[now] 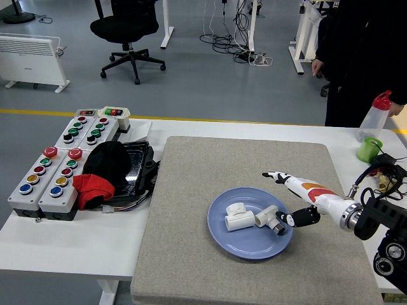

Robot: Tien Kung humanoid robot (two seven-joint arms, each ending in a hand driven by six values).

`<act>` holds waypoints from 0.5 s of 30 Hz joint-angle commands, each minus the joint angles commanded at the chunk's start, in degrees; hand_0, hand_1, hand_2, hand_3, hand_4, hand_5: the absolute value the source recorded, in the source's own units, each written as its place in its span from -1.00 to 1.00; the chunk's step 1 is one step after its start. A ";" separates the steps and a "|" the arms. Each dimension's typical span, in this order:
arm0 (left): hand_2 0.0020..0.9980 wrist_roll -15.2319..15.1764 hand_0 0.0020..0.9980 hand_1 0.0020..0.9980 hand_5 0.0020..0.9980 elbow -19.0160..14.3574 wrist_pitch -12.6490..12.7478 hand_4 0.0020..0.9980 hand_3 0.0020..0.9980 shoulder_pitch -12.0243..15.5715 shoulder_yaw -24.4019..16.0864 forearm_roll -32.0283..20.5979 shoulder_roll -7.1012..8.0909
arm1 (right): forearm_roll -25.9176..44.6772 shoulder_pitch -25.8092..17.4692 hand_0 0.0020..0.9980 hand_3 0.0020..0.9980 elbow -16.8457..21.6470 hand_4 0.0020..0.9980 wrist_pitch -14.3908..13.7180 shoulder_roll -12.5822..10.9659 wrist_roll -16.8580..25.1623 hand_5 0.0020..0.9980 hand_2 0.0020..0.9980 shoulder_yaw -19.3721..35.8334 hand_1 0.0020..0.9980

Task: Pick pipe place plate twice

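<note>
Desk (57, 244), white, with a grey felt mat (191, 254) covering its centre and right; the mat's near edge meets the desk's front edge at 6 o'clock, and bare mat lies open all round the plate, widest toward 12 o'clock.

Plate (238, 244), blue, round, on the mat's central part, well clear of every mat edge. Contents: two white pipe fittings.
- First pipe fitting (236, 217), a short stubby piece left of the plate's centre, long axis running roughly 8 to 2 o'clock.
- Second pipe fitting (269, 218), at the plate's right part, touching or just beside the first; long axis roughly 10 to 4 o'clock, with a dark open end facing 4 o'clock.

Right robot hand (294, 200), entering from 3 o'clock on a white and orange forearm, fingers spread and holding nothing: one white finger points toward 10 o'clock above the plate's rim, the dark thumb lies just beside the second fitting's open end; contact cannot be told.

Left of the mat: several grey button boxes (54, 171) with coloured buttons, a black tray (137, 168), black and red cloth (102, 171).

Far right, at 2 o'clock: green cup (368, 149), clear bottle with red cap (376, 114).

Person in dark clothing (359, 44) stands beyond the far right corner.
</note>
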 joint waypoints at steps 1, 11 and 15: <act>0.50 0.04 0.48 0.57 1.00 -0.01 0.01 -0.03 0.43 0.03 -0.06 0.11 -0.02 | -0.21 -0.22 0.94 1.00 -0.02 0.41 -0.14 -0.09 0.06 -0.64 1.00 0.95 0.85; 0.50 0.03 0.48 0.57 1.00 0.03 -0.04 -0.03 0.43 0.25 -0.21 0.41 0.01 | 3.12 -4.12 0.94 1.00 -0.60 0.46 -7.36 -0.12 1.54 -0.58 1.00 11.95 0.85; 0.50 -0.08 0.48 0.57 1.00 0.08 -0.08 -0.03 0.43 0.22 -0.07 0.16 0.01 | 11.78 -6.54 0.84 0.92 -0.95 0.29 -15.63 0.90 2.60 -0.61 1.00 17.64 0.76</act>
